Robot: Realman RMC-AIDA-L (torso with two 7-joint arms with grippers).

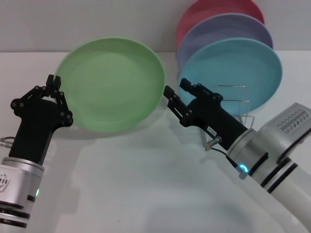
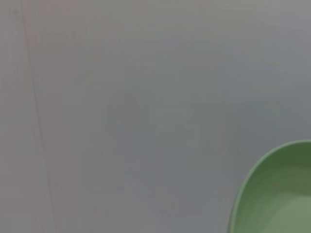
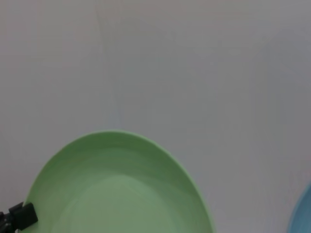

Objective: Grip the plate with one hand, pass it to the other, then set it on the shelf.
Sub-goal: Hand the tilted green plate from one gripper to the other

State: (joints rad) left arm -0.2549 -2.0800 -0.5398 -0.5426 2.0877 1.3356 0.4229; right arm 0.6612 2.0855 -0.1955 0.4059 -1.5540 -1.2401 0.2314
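The light green plate (image 1: 114, 82) is held up off the white table, tilted towards me. My left gripper (image 1: 54, 85), on the arm with the green light, is shut on the plate's left rim. My right gripper (image 1: 176, 89), on the arm with the blue light, is open right beside the plate's right rim; I cannot tell whether it touches. The plate also shows in the left wrist view (image 2: 279, 194) and in the right wrist view (image 3: 116, 189), where a left fingertip (image 3: 20, 216) sits on its rim. The wire shelf (image 1: 234, 103) stands behind the right gripper.
The shelf holds a turquoise plate (image 1: 238, 73), a lavender plate (image 1: 228, 28) and a red plate (image 1: 214, 10), all upright at the back right. The white table (image 1: 131, 174) spreads out in front, below the arms.
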